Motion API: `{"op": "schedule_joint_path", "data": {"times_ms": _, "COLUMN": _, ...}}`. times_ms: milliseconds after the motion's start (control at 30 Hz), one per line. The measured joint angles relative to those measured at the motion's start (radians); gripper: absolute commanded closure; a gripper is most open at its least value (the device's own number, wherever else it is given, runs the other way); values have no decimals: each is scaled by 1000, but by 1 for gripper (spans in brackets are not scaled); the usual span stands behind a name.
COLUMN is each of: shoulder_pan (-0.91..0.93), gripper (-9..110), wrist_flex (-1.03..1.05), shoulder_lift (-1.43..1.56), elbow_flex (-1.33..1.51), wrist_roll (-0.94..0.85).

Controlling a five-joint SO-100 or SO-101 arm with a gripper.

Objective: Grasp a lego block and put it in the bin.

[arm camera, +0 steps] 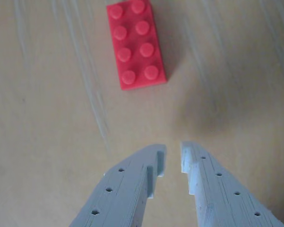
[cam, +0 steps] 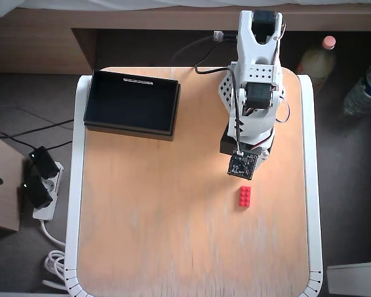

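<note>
Table (cam: 173,247) was the big thing, pale wood top with a white rim. White arm (cam: 255,80) reached in from the far edge in the overhead view. Black bin (cam: 133,102) sat at the far-left corner, well apart from everything else. Gripper (arm camera: 173,153) hung over bare wood with its fingers (arm camera: 128,189) nearly shut, just a narrow gap, holding nothing. Red lego block (arm camera: 136,44) lay studs-up on the table just ahead of the tips, not touching them.
</note>
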Motion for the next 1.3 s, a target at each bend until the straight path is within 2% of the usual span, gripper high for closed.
{"op": "schedule_joint_path", "data": {"times_ms": 900, "shoulder_pan": 0, "gripper": 101, "wrist_flex": 0, "shoulder_lift": 0, "elbow_flex": 0, "wrist_roll": 14}}
{"op": "schedule_joint_path", "data": {"times_ms": 1300, "shoulder_pan": 0, "gripper": 101, "wrist_flex": 0, "shoulder_lift": 0, "elbow_flex": 0, "wrist_roll": 215}}
